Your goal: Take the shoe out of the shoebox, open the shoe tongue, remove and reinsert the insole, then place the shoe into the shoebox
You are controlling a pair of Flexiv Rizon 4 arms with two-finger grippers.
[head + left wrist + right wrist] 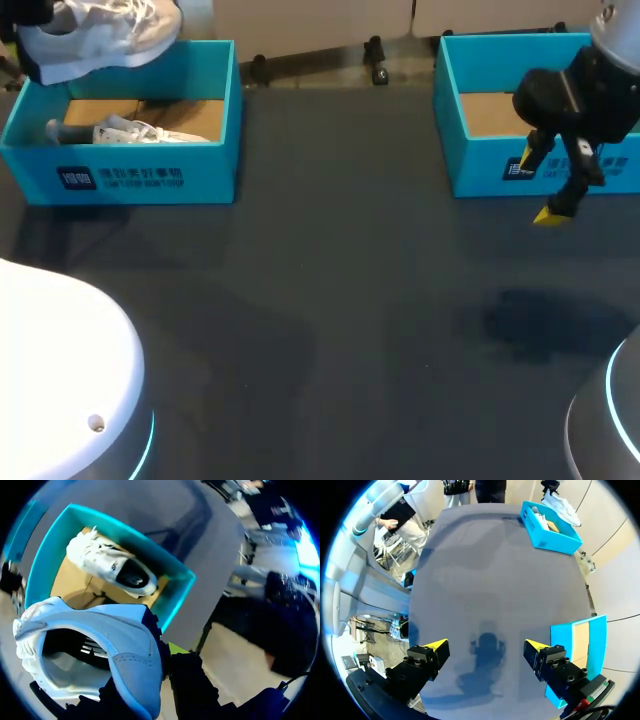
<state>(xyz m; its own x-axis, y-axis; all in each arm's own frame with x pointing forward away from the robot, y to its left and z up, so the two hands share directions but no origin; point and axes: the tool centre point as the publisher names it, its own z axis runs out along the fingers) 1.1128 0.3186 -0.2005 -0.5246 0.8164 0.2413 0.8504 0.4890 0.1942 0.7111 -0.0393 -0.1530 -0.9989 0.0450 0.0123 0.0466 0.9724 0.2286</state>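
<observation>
A white shoe hangs above the back of the left teal shoebox. My left gripper is shut on its heel collar; in the left wrist view the shoe fills the space by the fingers, its opening in sight. A second white shoe lies on its side inside that box, seen under the held one as a white shoe. My right gripper hangs open and empty in front of the right teal box, above bare table.
The right teal box shows a bare cardboard floor and stands close beside my right gripper. The dark grey table stretches between the two boxes. White robot bases fill the near left and near right corners.
</observation>
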